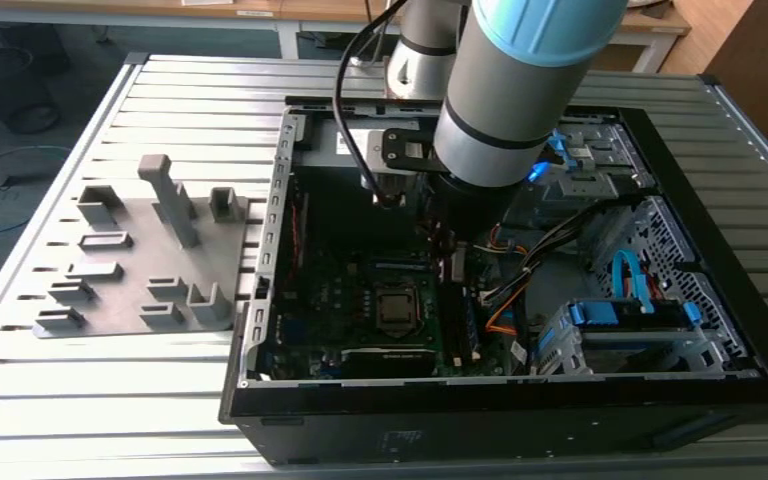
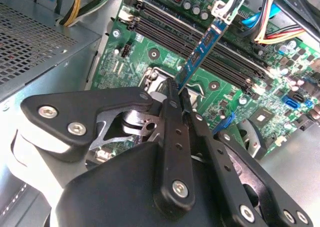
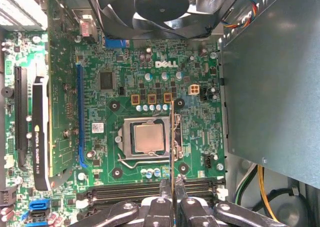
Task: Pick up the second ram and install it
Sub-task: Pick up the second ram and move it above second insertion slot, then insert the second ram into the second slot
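1. One memory stick, pinched: my gripper (image 2: 178, 91) is pressed together on the second ram (image 2: 202, 52), the two black fingers clamping the flat faces near the middle of the card's length.

2. In the second wrist view the blue-green board runs out from my fingertips towards the dark memory slots (image 2: 165, 29). In the first wrist view it shows edge-on as a thin line (image 3: 172, 137) beside the processor socket (image 3: 148, 138).

3. The stick hangs over the motherboard (image 3: 150, 72). I cannot tell whether it touches a slot, and it does not look seated.

4. Handling, as I judge it: light, stiff and thin, so a modest squeeze should hold it, but it is fragile. The chips and the contact edge should stay clear of my fingers. A grip near the middle of the card's length, as here, looks right. With the card tilted as it appears, sideways force could bend it or strain a slot.

5. Further out, my arm (image 1: 518, 90) reaches down into the open computer case (image 1: 704, 200), which lies on the slatted worktop (image 1: 37, 400).

6. On the exterior view's left, the grey fixture plate (image 1: 131, 270) sits just beside the case.
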Tool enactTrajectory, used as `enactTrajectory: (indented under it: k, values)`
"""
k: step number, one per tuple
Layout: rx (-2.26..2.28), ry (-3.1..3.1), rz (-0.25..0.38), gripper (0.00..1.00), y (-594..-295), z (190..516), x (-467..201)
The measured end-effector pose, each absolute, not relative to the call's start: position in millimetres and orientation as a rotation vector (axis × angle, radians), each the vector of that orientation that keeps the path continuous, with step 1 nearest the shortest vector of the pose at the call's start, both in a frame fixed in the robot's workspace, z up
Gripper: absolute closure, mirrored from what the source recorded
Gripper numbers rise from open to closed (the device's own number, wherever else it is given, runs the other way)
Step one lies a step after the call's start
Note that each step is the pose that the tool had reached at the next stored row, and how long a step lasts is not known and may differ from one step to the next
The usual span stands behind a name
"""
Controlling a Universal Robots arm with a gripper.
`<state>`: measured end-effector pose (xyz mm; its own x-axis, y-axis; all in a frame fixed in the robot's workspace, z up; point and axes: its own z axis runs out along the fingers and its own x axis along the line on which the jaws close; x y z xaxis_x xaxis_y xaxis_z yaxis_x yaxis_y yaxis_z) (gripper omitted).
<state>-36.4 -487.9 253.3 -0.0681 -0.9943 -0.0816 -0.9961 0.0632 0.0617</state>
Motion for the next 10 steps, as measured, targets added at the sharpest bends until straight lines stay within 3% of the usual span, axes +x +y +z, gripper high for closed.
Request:
enactTrajectory:
  k: [10]
  values:
    - [-2.121,2.288,0.157,0.86,-487.9,253.4,-36.5]
